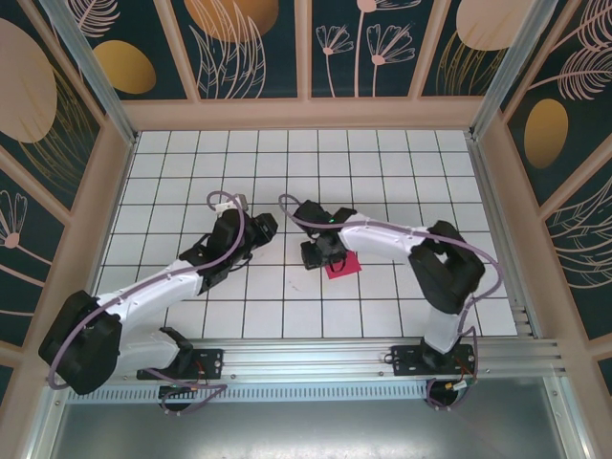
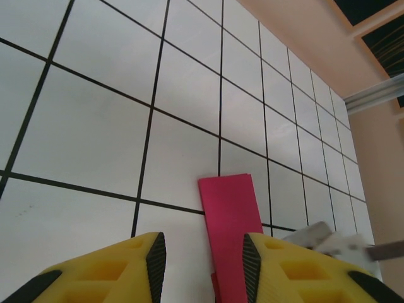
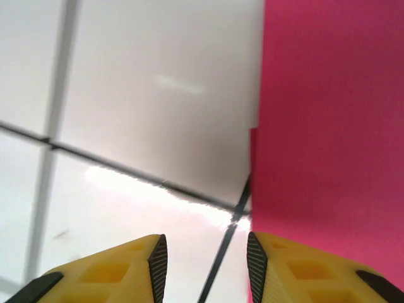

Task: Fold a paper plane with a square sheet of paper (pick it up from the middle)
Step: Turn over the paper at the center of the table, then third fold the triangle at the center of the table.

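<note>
Near the middle of a white table (image 1: 382,163) ruled with black grid lines lies a small piece of red paper (image 1: 346,266), flat on the surface. From overhead, only its near part shows, because the right gripper (image 1: 318,256) sits over its far edge and hides the rest. The right arm reaches in from the near right, bent sharply at the elbow. The left gripper (image 1: 266,228) is well apart from the paper, to its left, with bare tiles between them.

From the left wrist, the paper (image 2: 230,214) looks like a narrow folded strip lying across a grid line. Its near end is hidden behind one yellow finger (image 2: 297,271). The left gripper (image 2: 204,252) has its jaws parted to a middling gap and grips nothing. A pale grey part (image 2: 322,237) juts in beside the strip; what it is cannot be told.

From the right wrist, the paper (image 3: 328,126) fills the right side, very close. The right gripper (image 3: 205,252) is also parted and empty, with one finger (image 3: 303,271) over the paper's edge and bare table showing in the gap.

Dark panels painted with leaves and flowers (image 1: 249,48) wall in the table, and a metal rail (image 1: 316,359) runs along the near edge.
</note>
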Robot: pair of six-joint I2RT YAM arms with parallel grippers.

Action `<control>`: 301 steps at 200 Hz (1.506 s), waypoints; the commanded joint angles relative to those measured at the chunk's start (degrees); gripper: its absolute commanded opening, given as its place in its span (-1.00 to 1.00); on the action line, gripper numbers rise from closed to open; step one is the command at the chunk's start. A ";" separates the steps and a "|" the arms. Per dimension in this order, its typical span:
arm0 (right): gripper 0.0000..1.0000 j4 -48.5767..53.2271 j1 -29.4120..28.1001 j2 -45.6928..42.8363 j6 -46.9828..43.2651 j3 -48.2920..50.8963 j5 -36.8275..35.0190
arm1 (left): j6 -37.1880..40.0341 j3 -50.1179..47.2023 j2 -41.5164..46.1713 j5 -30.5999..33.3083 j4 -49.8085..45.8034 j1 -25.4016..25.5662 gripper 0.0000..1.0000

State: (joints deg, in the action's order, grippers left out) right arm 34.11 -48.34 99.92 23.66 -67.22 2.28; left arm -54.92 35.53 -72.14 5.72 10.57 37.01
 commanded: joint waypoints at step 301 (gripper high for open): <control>-0.24 -23.63 30.64 -2.00 -11.62 22.45 34.33 | 5.89 23.80 -41.21 -18.81 -0.90 7.29 -0.75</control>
State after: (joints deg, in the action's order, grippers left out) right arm 9.63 -17.19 98.15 13.37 -46.81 34.30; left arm -50.76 59.99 -112.57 -12.23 9.82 44.47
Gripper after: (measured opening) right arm 0.390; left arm 0.123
